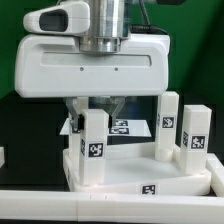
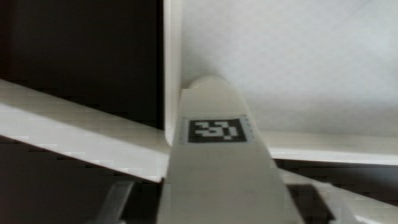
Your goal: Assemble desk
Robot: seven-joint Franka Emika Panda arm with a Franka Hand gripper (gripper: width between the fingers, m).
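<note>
- Pinched a leg [image 1: 95, 148] in the pincer [image 1: 96, 112], upright, likely to fit it in.
- Sat low in front: desk top [image 1: 190, 178], three other legs [image 1: 168, 126] standing on it.

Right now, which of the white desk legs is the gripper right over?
The leg standing on the tabletop toward the exterior view's left, directly beneath the gripper. Two of the other legs stand together toward the exterior view's right, away from the gripper.
</note>
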